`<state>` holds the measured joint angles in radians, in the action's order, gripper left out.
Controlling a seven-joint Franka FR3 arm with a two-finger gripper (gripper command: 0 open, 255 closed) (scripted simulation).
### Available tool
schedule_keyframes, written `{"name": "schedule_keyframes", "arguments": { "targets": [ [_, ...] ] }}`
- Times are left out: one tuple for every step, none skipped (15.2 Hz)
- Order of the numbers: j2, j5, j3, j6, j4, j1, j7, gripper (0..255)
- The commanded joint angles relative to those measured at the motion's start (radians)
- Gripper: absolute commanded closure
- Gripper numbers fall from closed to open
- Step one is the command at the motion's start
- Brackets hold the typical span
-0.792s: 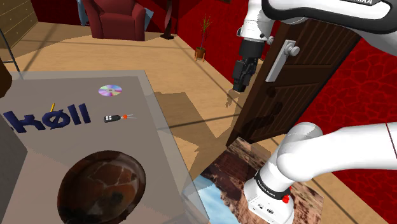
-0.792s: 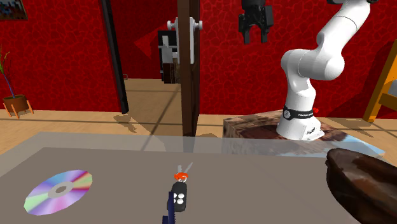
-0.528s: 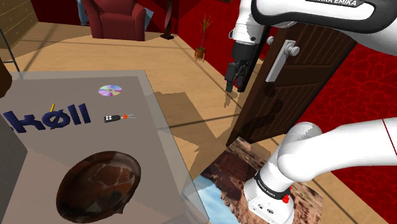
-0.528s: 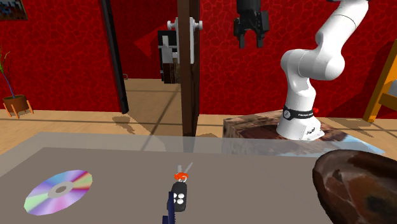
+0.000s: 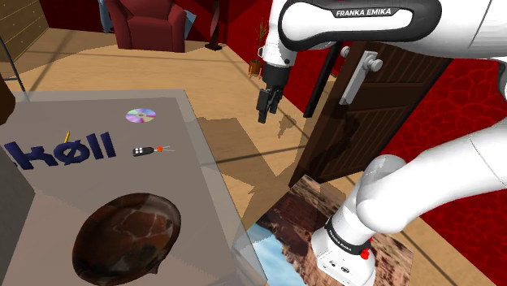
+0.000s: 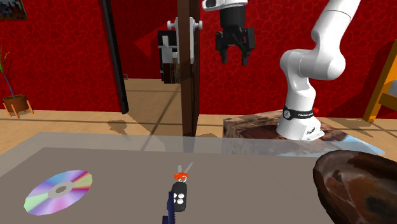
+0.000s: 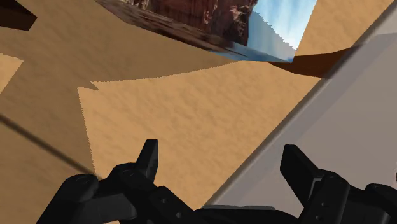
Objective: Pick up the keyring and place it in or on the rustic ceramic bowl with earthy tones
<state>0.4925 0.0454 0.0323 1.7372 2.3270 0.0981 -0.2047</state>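
Keyring (image 5: 151,150): a black fob with a small red piece at one end. It lies flat on the grey table (image 5: 97,185), just beside the blue lettering, between the disc (image 5: 140,115) and the brown mottled bowl (image 5: 122,237), touching neither. The second exterior view adds detail: four pale buttons on the fob, and thin silvery bits by the red piece. In the shoulder view the keyring is small but still shows these. That view does give the bowl's full round and its dark hollow, where the second exterior view cuts it at the edge. My gripper (image 5: 263,114) hangs in the air off the table, over tan floor, well apart from the keyring, with a brown door (image 5: 382,114) behind my arm. My fingers (image 7: 149,156) stand apart with nothing between them. The wrist view looks past them to floor, the table's edge, and a corner of the stand (image 7: 210,25).
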Motion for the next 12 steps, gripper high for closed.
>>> {"name": "schedule_keyframes", "arguments": {
  "targets": [
    [-0.075,0.005,-0.012,0.06,-0.03,0.019,-0.019,0],
    [-0.106,0.006,-0.017,0.085,-0.042,0.027,-0.029,0],
    [-0.138,0.007,-0.022,0.109,-0.055,0.035,-0.04,0],
    [-0.169,0.008,-0.028,0.133,-0.069,0.042,-0.05,0],
    [-0.201,0.008,-0.033,0.156,-0.084,0.05,-0.06,0],
    [-0.232,0.008,-0.039,0.177,-0.1,0.057,-0.07,0],
    [-0.264,0.008,-0.045,0.198,-0.117,0.064,-0.079,0],
    [-0.296,0.007,-0.05,0.218,-0.135,0.07,-0.089,0],
    [-0.327,0.006,-0.057,0.237,-0.153,0.077,-0.098,0],
    [-0.359,0.004,-0.063,0.255,-0.173,0.084,-0.106,0],
    [-0.39,0.002,-0.069,0.272,-0.194,0.09,-0.115,0],
    [-0.422,0.0,-0.075,0.288,-0.215,0.096,-0.122,0]
  ]
}}
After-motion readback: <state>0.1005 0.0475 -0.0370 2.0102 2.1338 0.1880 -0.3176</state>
